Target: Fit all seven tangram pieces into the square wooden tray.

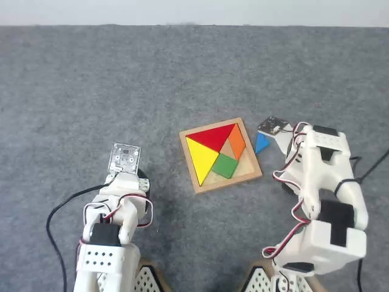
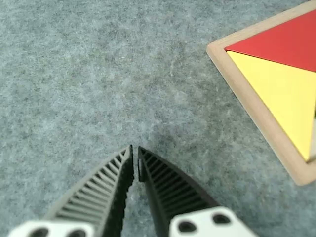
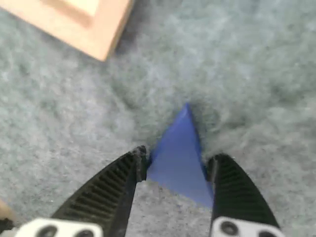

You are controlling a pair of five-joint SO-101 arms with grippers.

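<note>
Seen from above, the left arm (image 1: 115,213) sits at 7 o'clock and the right arm (image 1: 322,201) at 4 o'clock. The left gripper (image 2: 134,148) points toward 12 o'clock, its 2 fingers pressed together. The right gripper (image 3: 180,157) leans toward 11 o'clock, its 2 fingers open around the blue triangle (image 3: 178,133).

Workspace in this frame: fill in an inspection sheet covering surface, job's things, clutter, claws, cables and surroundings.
Surface: grey carpet, lying flat.
Job's things: wooden tray holds red piece, yellow piece, orange piece and green piece, with bare gaps left; blue triangle lies outside, beside the tray.
Clutter: nothing seen.
Claws: left claw shut over bare carpet; right claw open over the blue triangle.
Cables: black cable on the carpet; second black cable at the edge.
Surroundings: pale strip beyond the carpet.
</note>
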